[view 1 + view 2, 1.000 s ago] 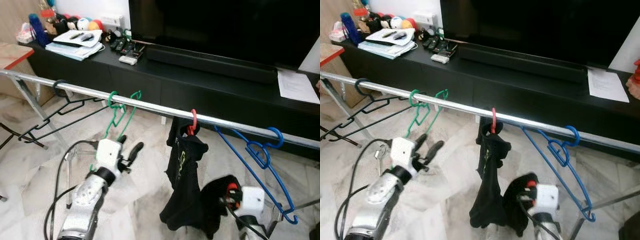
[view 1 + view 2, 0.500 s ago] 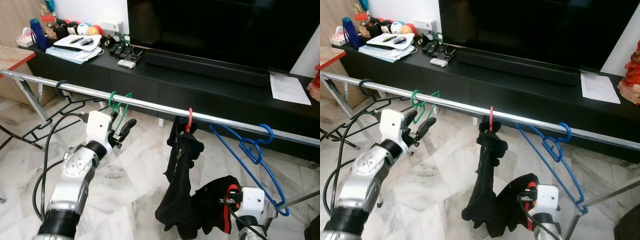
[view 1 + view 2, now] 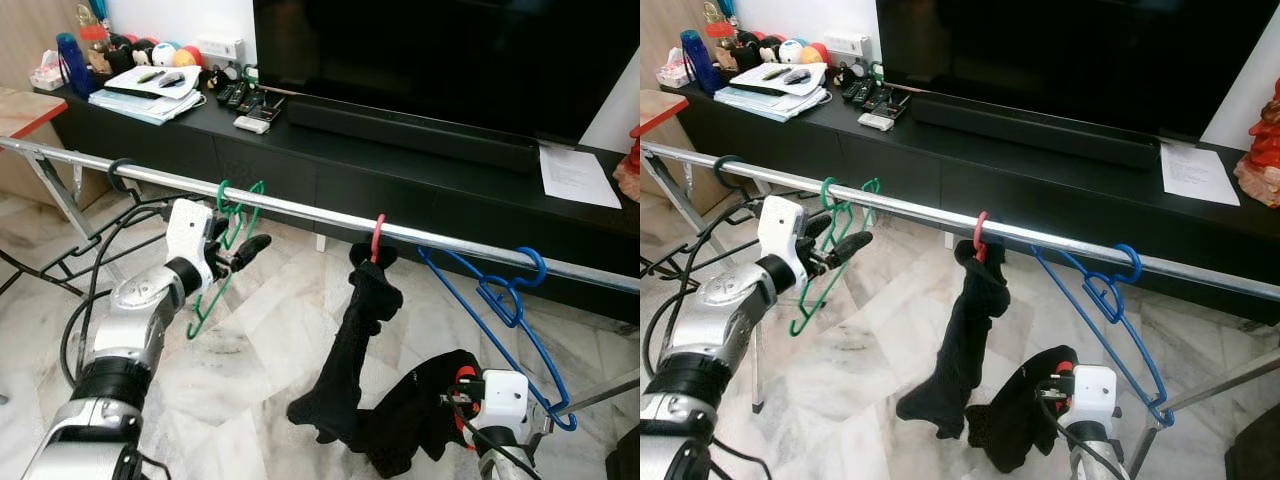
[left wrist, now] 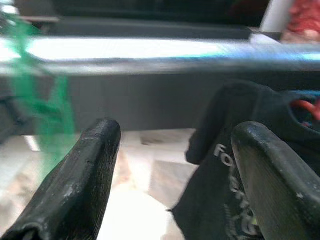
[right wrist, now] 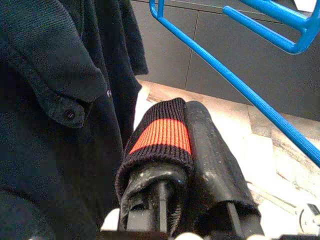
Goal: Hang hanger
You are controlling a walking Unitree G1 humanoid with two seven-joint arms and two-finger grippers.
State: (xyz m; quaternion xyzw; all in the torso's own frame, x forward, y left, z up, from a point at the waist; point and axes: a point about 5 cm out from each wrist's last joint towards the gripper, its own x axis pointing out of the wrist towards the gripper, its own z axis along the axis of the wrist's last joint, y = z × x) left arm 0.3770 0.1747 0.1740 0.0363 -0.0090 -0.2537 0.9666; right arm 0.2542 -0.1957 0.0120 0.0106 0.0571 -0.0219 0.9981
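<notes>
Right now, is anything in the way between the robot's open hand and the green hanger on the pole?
Nothing visible is. The left gripper, jaws open, is right beside the green hanger, which already hooks over the silver rail. The black shirt on the red hanger hangs further along the rail.

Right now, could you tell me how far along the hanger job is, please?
Done: the red hanger carrying the black shirt is hooked on the rail, between the green hanger and the blue hanger. In hand: the right gripper is shut on the shirt's red-striped cuff; the left gripper hovers open by the green hanger. Left: letting go of the shirt.
</notes>
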